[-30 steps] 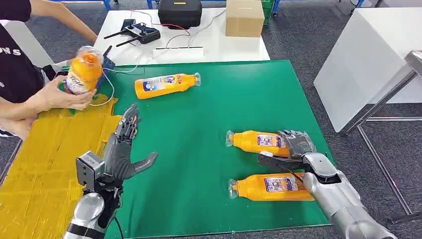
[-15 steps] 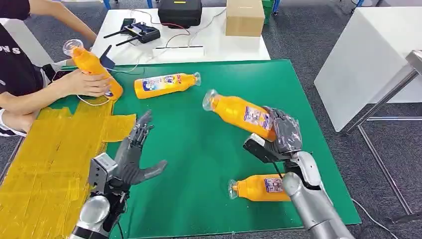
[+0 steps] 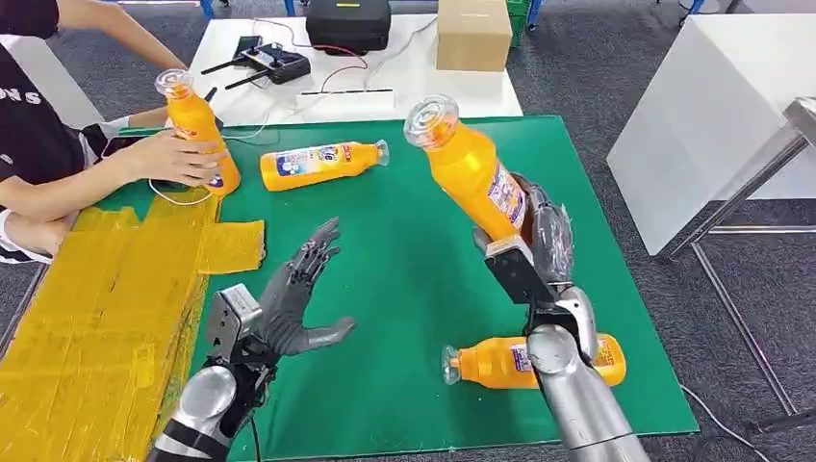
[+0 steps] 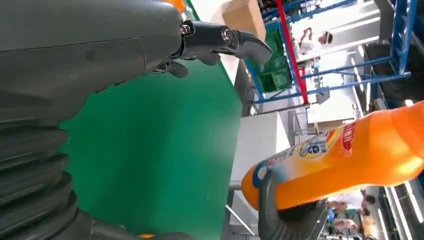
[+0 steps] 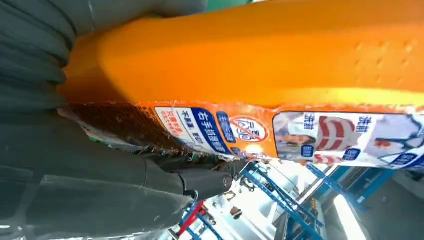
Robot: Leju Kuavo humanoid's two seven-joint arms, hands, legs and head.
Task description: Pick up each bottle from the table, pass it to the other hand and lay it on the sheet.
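Held bottle (image 3: 470, 171): orange plastic, clear cap, orange label with blue and white print, tilted with cap up and toward the far left, base down in the right hand (image 3: 534, 252). Right hand's dark fingers (image 3: 551, 236) wrap the lower body from the right side, thumb on the near side; a firm grip, bottle lifted clear of the green mat (image 3: 404, 241). Right wrist view: the bottle's orange body and label run across the palm, with fingers closed below it. Right forearm rises steeply from the near edge, wrist bent up.

Left hand (image 3: 293, 298) is spread wide and holds nothing, palm facing right toward the held bottle, fingers pointing away and up, thumb out to the right, above the mat near the yellow sheet (image 3: 96, 308). Well apart from the bottle. In the left wrist view the held bottle shows past the fingertips, not touching.

Second bottle (image 3: 496, 363) lies on its side on the near mat, partly behind the right forearm. Third bottle (image 3: 322, 164) lies on its side at the far mat. A person's hand (image 3: 183, 159) holds a fourth bottle (image 3: 197, 130) upright-tilted at the far left corner, by the sheet.
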